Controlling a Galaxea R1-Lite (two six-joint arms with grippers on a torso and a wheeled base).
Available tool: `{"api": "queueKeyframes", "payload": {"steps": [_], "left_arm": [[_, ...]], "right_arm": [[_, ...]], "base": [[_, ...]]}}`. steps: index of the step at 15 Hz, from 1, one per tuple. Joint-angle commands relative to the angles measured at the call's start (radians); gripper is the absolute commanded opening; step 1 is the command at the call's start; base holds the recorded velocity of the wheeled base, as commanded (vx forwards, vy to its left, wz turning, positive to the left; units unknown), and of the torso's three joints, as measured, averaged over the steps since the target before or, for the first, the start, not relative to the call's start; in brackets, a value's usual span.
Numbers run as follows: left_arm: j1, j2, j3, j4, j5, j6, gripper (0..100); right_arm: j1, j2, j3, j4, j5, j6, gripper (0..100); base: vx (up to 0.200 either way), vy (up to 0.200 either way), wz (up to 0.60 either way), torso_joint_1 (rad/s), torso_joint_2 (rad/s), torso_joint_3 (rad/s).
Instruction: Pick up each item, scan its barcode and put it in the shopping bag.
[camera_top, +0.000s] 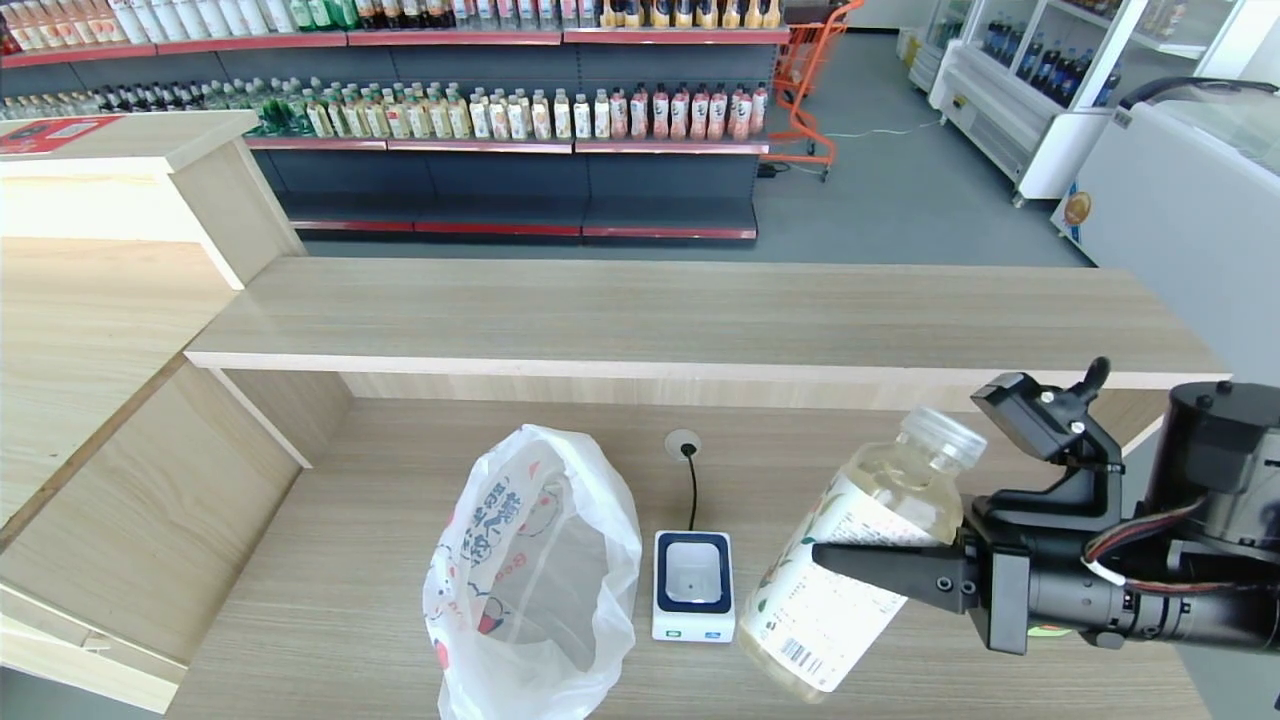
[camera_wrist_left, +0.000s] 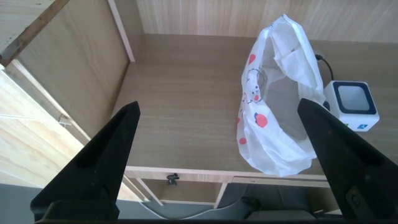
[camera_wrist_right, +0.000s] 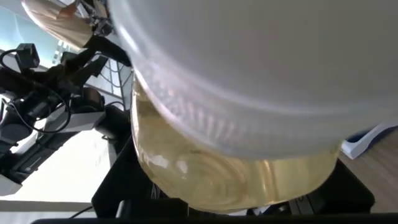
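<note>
Right jaws around tilted bottle (camera_top: 848, 508)

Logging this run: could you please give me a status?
Right gripper shut on bottle, right of scanner. Left gripper open. Shopping bag open, nothing blocking.

The matt black plastic right gripper (camera_top: 850, 545) holds a bottle (camera_top: 860, 570) of clear glossy plastic with a ribbed, translucent cap (camera_top: 940, 432). Just beside it the scanner (camera_top: 692, 585) is smooth white plastic; beyond, the bag (camera_top: 530, 590) is thin crinkly film on the matt wood-grain counter (camera_top: 330, 610).
</note>
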Motion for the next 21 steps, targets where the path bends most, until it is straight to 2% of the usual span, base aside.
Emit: {"api": "queueKeyframes", "payload": {"steps": [1,4,11,13,16,17,18,19,21], "left_arm": [[0.001,0.000,0.000,0.000,-0.001,0.001,100],[0.001,0.000,0.000,0.000,0.001,-0.001,100],[0.001,0.000,0.000,0.000,-0.001,0.001,100],[0.001,0.000,0.000,0.000,0.001,-0.001,100],[0.001,0.000,0.000,0.000,-0.001,0.001,100],[0.001,0.000,0.000,0.000,0.001,0.001,100],[0.001,0.000,0.000,0.000,-0.001,0.001,100],[0.001,0.000,0.000,0.000,0.001,0.001,100],[0.001,0.000,0.000,0.000,-0.001,-0.001,100]], "right_arm": [[0.010,-0.004,0.003,0.000,-0.001,-0.003,0],[0.038,-0.030,0.000,0.051,-0.001,-0.023,0],[0.043,-0.049,0.000,0.109,-0.008,-0.074,0],[0.029,-0.067,0.001,0.131,-0.024,-0.144,0],[-0.066,-0.076,0.009,0.151,-0.197,-0.319,0],[-0.082,-0.078,0.011,0.151,-0.211,-0.338,0],[-0.192,-0.078,0.021,0.149,-0.344,-0.540,0],[-0.272,-0.075,0.030,0.137,-0.409,-0.683,0],[-0.404,-0.046,0.038,0.062,-0.429,-0.937,0]], "base": [[0.000,0.000,0.00,0.000,0.00,0.000],[0.000,0.000,0.00,0.000,0.00,0.000],[0.000,0.000,0.00,0.000,0.00,0.000],[0.000,0.000,0.00,0.000,0.00,0.000],[0.000,0.000,0.00,0.000,0.00,0.000],[0.000,0.000,0.00,0.000,0.00,0.000],[0.000,0.000,0.00,0.000,0.00,0.000],[0.000,0.000,0.00,0.000,0.00,0.000],[0.000,0.000,0.00,0.000,0.00,0.000]]}}
